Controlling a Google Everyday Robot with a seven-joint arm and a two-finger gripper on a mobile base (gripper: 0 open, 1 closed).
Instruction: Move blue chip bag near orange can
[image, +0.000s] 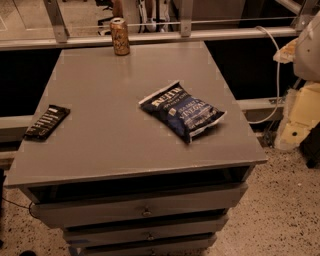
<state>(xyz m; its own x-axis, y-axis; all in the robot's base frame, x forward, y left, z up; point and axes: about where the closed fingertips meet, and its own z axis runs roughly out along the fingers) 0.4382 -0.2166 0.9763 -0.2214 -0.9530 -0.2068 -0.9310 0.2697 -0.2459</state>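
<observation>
Camera view looks down over a grey desk (110, 145), and from here the jaws of my right gripper are in sight at the right edge, well above the desktop, though I cannot tell whether they are released or clenched. A pale rounded shape (310, 47) juts in at the upper right edge; it is my right gripper.

The blue chip bag (182, 111) lies flat on the desk, a little right of the middle and closer to the front edge than the back. It is puffy and dark navy, the film crinkled and catching the light along its folds. White lettering runs across its face, and both sealed ends show as white strips. It sits on a slant, one end pointing to the far left and the other to the near right. Nothing touches it.

The orange can (120, 36) stands upright at the far edge of the desk, left of the bag and well apart from it. Its body is golden-orange with dark markings, and it has a silver top.

A flat black packet (46, 122) with white marks lies near the desk's left edge, well apart from both. Below the desktop are drawers (145, 210).
</observation>
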